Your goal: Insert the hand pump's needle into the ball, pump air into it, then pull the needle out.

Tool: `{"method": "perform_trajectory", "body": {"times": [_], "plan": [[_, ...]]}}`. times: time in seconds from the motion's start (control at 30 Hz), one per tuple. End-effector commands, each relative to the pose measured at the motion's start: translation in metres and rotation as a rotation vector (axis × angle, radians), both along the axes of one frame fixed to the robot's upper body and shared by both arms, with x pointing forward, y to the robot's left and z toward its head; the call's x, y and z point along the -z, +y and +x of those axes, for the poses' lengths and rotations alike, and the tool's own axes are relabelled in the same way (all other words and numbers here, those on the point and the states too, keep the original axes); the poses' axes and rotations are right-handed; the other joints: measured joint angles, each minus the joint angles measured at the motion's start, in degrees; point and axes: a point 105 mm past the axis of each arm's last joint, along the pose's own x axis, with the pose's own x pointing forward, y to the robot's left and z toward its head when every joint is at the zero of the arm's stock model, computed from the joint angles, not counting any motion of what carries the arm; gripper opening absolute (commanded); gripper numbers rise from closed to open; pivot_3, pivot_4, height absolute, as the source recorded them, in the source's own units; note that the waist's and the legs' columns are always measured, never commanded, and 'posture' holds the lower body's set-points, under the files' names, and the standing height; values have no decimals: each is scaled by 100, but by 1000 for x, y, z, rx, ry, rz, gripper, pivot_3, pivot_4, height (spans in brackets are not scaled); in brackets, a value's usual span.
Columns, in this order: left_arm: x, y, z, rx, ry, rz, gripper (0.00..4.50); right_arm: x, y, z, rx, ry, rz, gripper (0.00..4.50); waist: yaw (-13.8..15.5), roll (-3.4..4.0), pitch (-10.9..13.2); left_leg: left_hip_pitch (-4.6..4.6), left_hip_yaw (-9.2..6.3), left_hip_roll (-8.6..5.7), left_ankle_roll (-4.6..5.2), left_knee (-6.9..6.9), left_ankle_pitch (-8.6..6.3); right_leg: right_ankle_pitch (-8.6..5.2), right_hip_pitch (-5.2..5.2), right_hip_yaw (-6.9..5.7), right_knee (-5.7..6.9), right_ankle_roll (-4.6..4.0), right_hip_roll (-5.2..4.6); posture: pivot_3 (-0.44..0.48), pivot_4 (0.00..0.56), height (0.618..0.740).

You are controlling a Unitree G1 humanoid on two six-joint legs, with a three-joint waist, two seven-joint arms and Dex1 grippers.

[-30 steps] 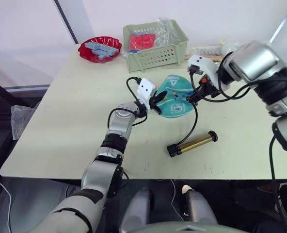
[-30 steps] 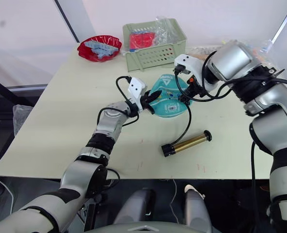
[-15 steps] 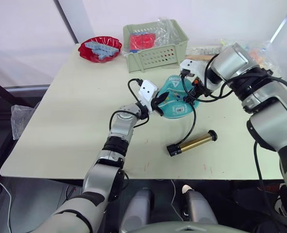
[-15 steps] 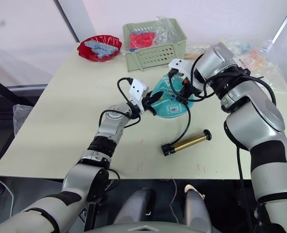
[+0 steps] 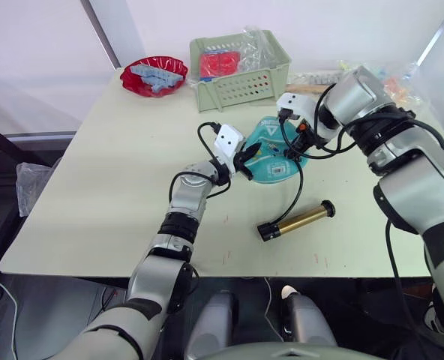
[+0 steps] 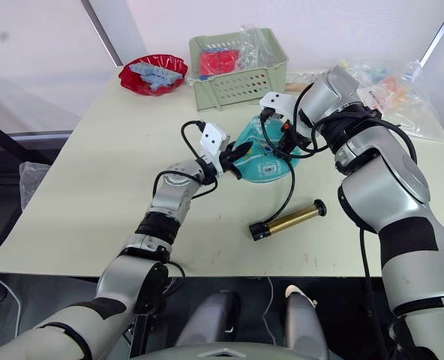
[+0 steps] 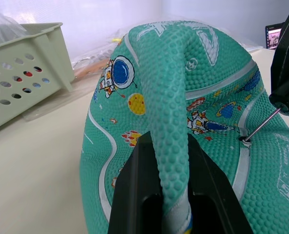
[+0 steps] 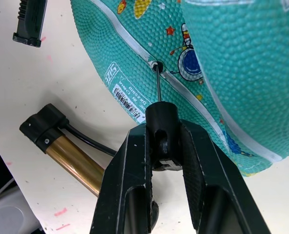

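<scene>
On a pale worktop, the ball, limp and folded for want of air, sits between the robot's two arms, with a green basket and a red dish well behind it. The left gripper has its fingers clamped on a raised fold of the ball's skin, pinning it in place. The right gripper has its fingers shut on the small black fitting at the end of the hose, and the needle now stands with its tip in the valve hole on a seam. A second ago the right gripper was already above the ball; over the last second it has shifted slightly sideways and come down a little, and in the last half second has barely moved, which suggests the approach is over and the insertion itself has begun. Most of the pin's length is still outside, so it likely needs pushing deeper. The hand pump lies untouched on the worktop near the ball, linked by its black hose; pumping has yet to start.
</scene>
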Motion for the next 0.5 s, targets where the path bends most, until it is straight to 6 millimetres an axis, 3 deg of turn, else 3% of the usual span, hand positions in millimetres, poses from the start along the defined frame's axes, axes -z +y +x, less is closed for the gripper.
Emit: {"method": "perform_trajectory", "body": {"times": [0.03, 0.37, 0.5], "plan": [[24, -17, -11, 62, 71, 48, 8, -13, 7, 1, -31, -39, -2, 301, 0, 0, 0, 0, 0, 0, 0, 0, 0, 0, 0, 0, 0, 0, 0, 0, 150, 737], [28, -24, -16, 88, 79, 49, 8, -8, 21, -1, -91, -46, -40, 301, -13, 2, -1, 4, -1, 0, -2, 0, 1, 0, 1, 1, 3, 0, 1, 0, 150, 737], [29, -27, -17, 95, 86, 46, 8, -11, 35, -3, -128, -55, -32, 301, -21, 3, -3, 8, 0, 0, -2, 0, 1, 0, 3, 2, 5, 0, 1, 0, 150, 737]]}}
